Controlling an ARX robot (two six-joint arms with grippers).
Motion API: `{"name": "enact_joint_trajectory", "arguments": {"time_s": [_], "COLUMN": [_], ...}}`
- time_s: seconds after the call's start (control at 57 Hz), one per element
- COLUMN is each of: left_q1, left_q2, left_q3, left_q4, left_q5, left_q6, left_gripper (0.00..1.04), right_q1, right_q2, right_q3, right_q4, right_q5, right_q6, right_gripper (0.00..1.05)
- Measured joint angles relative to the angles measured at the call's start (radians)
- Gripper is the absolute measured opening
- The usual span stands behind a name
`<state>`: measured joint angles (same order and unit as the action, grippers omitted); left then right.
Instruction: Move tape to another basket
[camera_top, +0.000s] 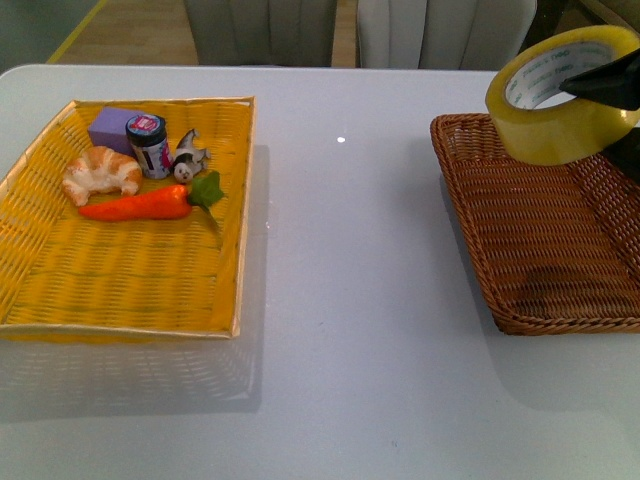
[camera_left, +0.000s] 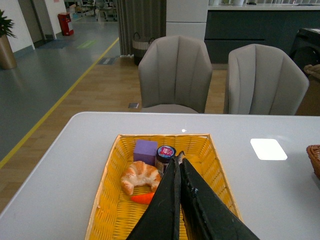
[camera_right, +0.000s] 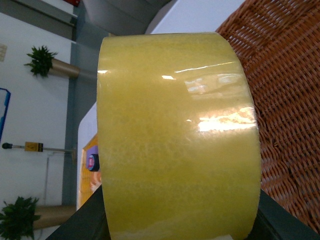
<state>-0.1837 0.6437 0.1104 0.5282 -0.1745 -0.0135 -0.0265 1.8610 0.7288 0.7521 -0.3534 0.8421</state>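
Tape (camera_top: 556, 108) is pinched by its wall in my right gripper (camera_top: 603, 110), held up over the basket's (camera_top: 540, 240) far edge. My left gripper (camera_left: 179, 167) is pressed closed in front of the yellow tray (camera_left: 111, 210).

**A:** What carries everything?
**B:** A smooth white table (camera_top: 350, 300) with rounded far corners. Its surface is glossy and shows a small glint of light.
**A:** What lies directly on it?
**B:** A bright yellow woven tray (camera_top: 120, 280) on the left and a dark brown wicker basket (camera_top: 540, 240) on the right. They are well apart, with white tabletop between them.
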Motion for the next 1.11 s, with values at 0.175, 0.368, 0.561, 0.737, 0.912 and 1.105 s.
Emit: {"name": "enact_joint_trajectory", "arguments": {"time_s": [0.175,0.368,0.561,0.737,0.912,1.105], "left_q1": [0.048,0.149,0.179,0.18,0.18,0.18], "left_q2": [-0.085,-0.176,-0.24,-0.312,-0.386,-0.433], "left_q3": [-0.034,-0.06,-0.093,-0.097,-0.097,-0.097], "left_q4": [-0.051,-0.116,-0.129,-0.193,-0.269,-0.317], "left_q5": [0.045,0.165,0.175,0.174,0.174,0.174], "left_q6": [0.002,0.003,0.003,0.003,0.003,0.003], "left_gripper": [0.02,0.02,0.02,0.02,0.02,0.02], "right_q1": [-0.016,-0.043,-0.053,-0.043,-0.037,-0.042], "right_q2": [0.171,0.323,0.404,0.46,0.497,0.496], "right_q3": [0.099,0.188,0.278,0.342,0.37,0.362], "right_q4": [0.007,0.008,-0.001,-0.024,-0.063,-0.058], "right_q5": [0.029,0.054,0.061,0.069,0.08,0.092], "right_q6": [0.003,0.03,0.038,0.039,0.036,0.034], "right_gripper": [0.46,0.46,0.46,0.46,0.47,0.77]}}
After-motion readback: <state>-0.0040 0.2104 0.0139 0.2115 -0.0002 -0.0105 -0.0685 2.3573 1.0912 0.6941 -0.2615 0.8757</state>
